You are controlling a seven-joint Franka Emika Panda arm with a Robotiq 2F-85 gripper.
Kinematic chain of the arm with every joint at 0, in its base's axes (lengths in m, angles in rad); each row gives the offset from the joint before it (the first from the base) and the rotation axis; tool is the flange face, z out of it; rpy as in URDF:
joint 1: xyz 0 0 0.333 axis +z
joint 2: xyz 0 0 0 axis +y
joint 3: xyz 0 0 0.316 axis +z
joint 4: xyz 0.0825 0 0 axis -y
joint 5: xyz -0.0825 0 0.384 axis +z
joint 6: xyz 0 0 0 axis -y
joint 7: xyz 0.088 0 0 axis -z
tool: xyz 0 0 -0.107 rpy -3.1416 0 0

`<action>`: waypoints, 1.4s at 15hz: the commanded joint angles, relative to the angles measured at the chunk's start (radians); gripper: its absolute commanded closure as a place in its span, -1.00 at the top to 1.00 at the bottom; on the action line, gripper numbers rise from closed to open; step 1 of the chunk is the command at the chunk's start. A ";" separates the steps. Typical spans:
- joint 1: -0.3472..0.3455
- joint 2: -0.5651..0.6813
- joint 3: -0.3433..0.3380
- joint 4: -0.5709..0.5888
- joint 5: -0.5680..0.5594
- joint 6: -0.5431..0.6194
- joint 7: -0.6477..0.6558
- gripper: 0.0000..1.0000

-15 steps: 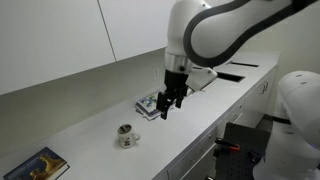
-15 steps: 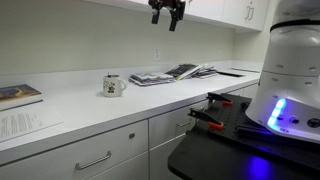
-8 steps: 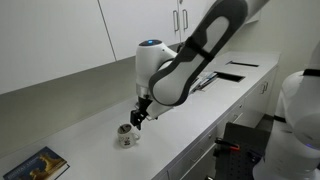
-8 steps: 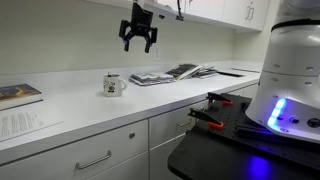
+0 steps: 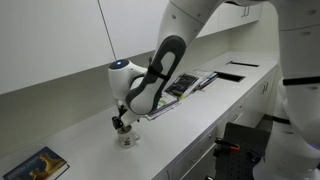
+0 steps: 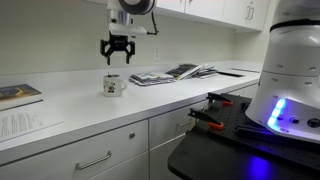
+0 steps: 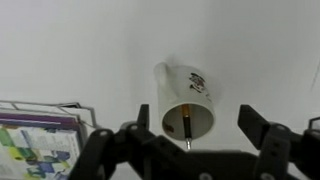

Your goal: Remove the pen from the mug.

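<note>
The small white mug (image 7: pixel 187 108) with dark markings stands on the white counter. It also shows in both exterior views (image 5: pixel 126 137) (image 6: pixel 113 86). The thin dark pen (image 7: pixel 187 126) with a reddish-orange tint stands inside it, leaning on the rim. My gripper (image 7: pixel 195 128) is open, its fingers spread wide on both sides of the mug's mouth, straight above it. In an exterior view the gripper (image 6: pixel 116 55) hangs a short way above the mug. In an exterior view the gripper (image 5: pixel 122 124) is just over the mug. It holds nothing.
Magazines lie spread on the counter beyond the mug (image 6: pixel 170 73) (image 5: pixel 182 84). A colourful book lies near the counter's end (image 5: pixel 38 165) (image 6: pixel 18 94). A magazine corner shows in the wrist view (image 7: pixel 38 140). Wall cabinets hang above.
My arm has swung from above the magazines across the counter and come down over the mug. The fingers stayed open. The mug and the pen have not moved.
</note>
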 commanded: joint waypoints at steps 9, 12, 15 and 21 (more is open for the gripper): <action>0.183 0.319 -0.186 0.370 0.182 -0.073 -0.043 -0.05; 0.177 0.328 -0.201 0.380 0.223 -0.074 -0.085 0.07; 0.177 0.335 -0.217 0.384 0.247 -0.077 -0.101 -0.02; 0.177 0.354 -0.228 0.391 0.269 -0.086 -0.110 -0.15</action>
